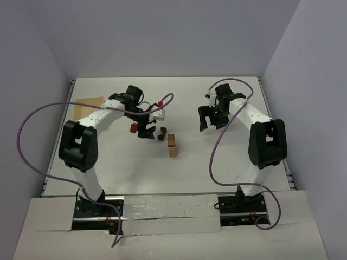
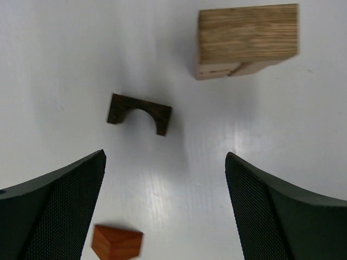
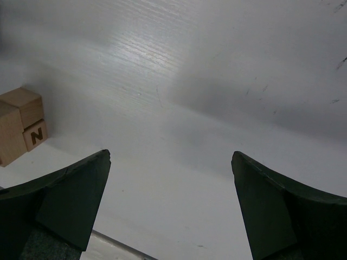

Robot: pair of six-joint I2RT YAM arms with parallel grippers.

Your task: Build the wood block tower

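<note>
The pale tan blocks stand together mid-table; the left wrist view shows them as a big tan block. A dark brown arch piece lies just left of them, feet down in the left wrist view. An orange-brown block sits farther left, by my left finger. My left gripper hangs open above the table between the orange-brown block and the arch, holding nothing. My right gripper is open over bare table, right of the pale blocks, one marked N.
A shallow pale wooden tray lies at the far left of the table. Purple cables loop from both arms. Grey walls close the table at the back and sides.
</note>
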